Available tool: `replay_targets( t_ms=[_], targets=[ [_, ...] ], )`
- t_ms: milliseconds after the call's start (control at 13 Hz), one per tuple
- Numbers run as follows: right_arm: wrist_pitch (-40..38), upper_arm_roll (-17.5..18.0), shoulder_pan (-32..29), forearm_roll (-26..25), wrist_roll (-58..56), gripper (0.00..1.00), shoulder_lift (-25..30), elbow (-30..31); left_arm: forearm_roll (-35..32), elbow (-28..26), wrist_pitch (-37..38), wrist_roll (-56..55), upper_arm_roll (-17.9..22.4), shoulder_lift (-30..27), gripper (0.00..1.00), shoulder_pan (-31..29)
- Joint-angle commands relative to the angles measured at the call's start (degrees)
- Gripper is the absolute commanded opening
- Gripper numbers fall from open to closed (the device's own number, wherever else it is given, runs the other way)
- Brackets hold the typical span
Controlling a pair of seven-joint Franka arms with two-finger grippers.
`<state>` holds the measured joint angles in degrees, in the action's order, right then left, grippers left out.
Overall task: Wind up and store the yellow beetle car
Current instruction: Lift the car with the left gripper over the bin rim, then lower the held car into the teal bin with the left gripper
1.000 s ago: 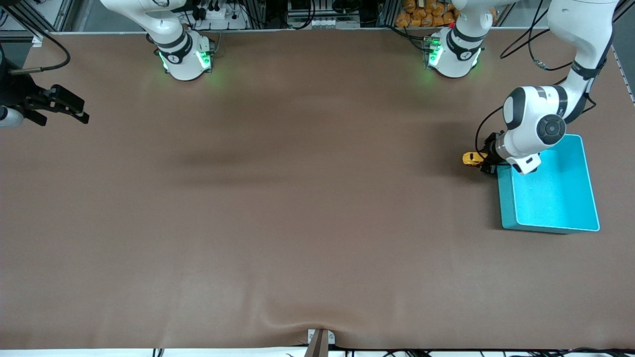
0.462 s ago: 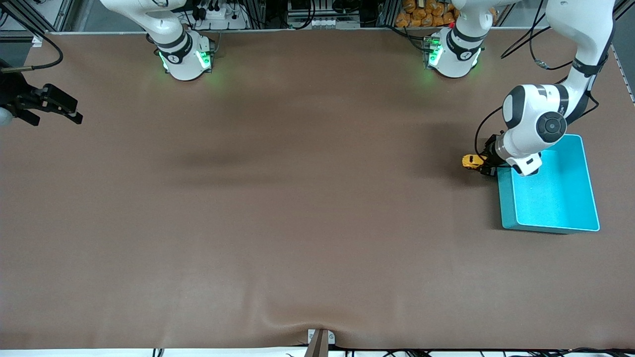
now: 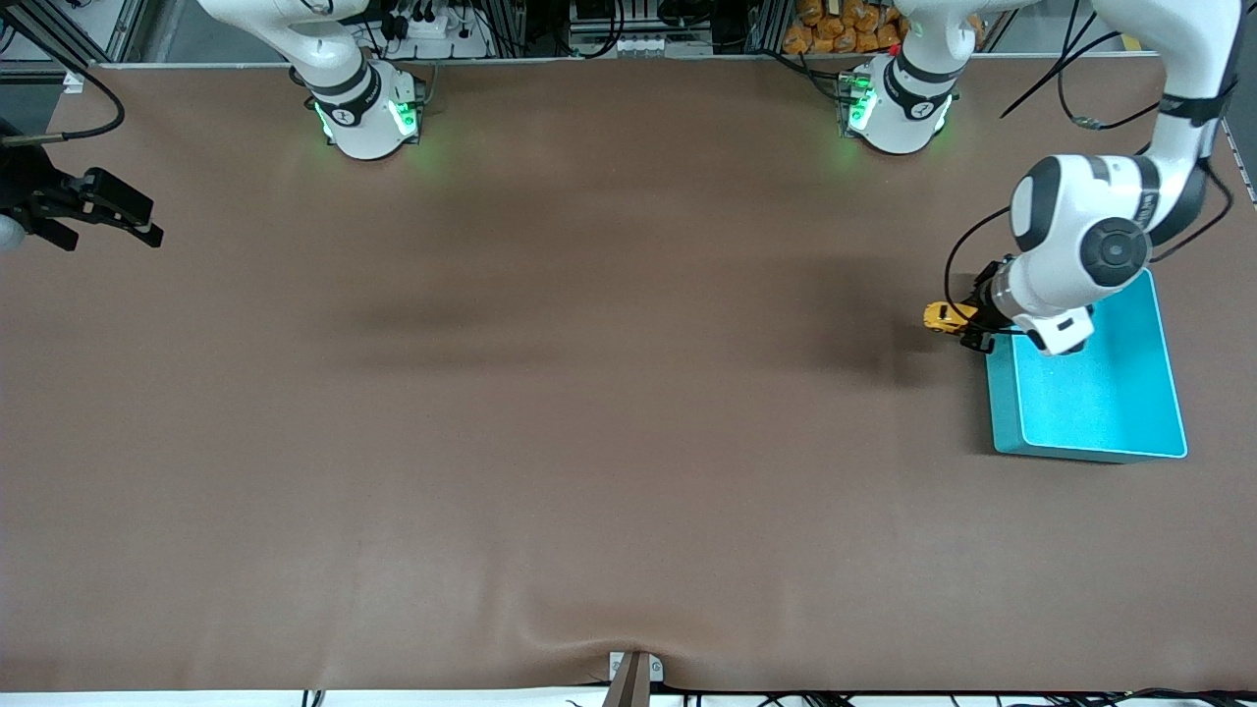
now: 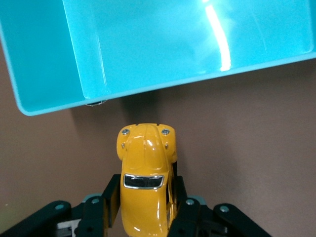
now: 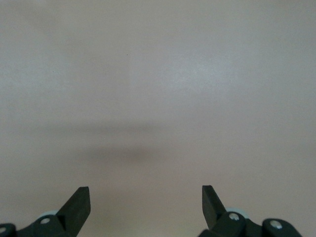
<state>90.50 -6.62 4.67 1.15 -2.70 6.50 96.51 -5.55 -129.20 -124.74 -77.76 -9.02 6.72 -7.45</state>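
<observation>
The yellow beetle car (image 3: 941, 316) is held in my left gripper (image 3: 967, 324), just beside the corner of the teal bin (image 3: 1169, 393) at the left arm's end of the table. In the left wrist view the car (image 4: 146, 182) sits between my shut black fingers (image 4: 109, 197), its nose toward the bin's rim (image 4: 44, 106). My right gripper (image 3: 118, 211) waits open and empty over the right arm's end of the table; its open fingertips (image 5: 79, 202) show over bare mat.
The brown mat (image 3: 589, 393) covers the whole table. The arm bases (image 3: 368, 113) stand along the edge farthest from the front camera. A small bracket (image 3: 633, 673) sits at the nearest edge.
My left gripper with the car has shifted slightly toward the bin and lifted. My right gripper drew back a little toward the table's end, then stayed.
</observation>
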Motion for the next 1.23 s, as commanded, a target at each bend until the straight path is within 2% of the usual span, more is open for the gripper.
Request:
replay_targets(
  t_ms=[0, 231, 462, 615, 692, 923, 1154],
  targets=[
    [-0.41, -0.15, 0.25, -1.32, 0.77, 1.00, -0.79, -1.94, -1.48, 2.63, 4.59, 8.29, 0.41, -2.31, 0.00, -0.63],
    [-0.58, -0.15, 0.34, -2.47, 0.77, 1.00, -0.79, -2.99, -1.83, 4.30, 4.77, 23.39, 1.38, -2.59, 0.00, -3.35],
    [-0.59, -0.15, 0.16, -2.56, 0.77, 1.00, -0.79, -2.99, -1.92, 6.58, 4.68, 43.86, 1.38, -1.89, 0.00, -10.89],
    [-0.50, -0.15, 0.16, -3.08, 0.86, 1.00, -0.79, -3.08, -2.01, 8.17, 3.63, 52.77, 1.38, 0.22, 0.00, -13.72],
    [-0.50, -0.15, 0.25, -3.43, 0.86, 1.00, -0.79, -3.08, -2.96, 8.78, 2.67, 55.76, 1.38, 1.71, 0.00, -14.51],
    [-0.32, -0.15, 0.16, -3.44, 0.86, 1.00, -0.79, -3.17, -12.96, 8.79, -2.16, 57.81, 1.29, 6.10, 0.00, -14.61],
    [-0.32, -0.15, 0.08, -3.44, 0.86, 1.00, -0.79, -3.17, -16.86, 8.79, -5.68, 60.52, 1.20, 9.18, 0.00, -13.91]
  ],
)
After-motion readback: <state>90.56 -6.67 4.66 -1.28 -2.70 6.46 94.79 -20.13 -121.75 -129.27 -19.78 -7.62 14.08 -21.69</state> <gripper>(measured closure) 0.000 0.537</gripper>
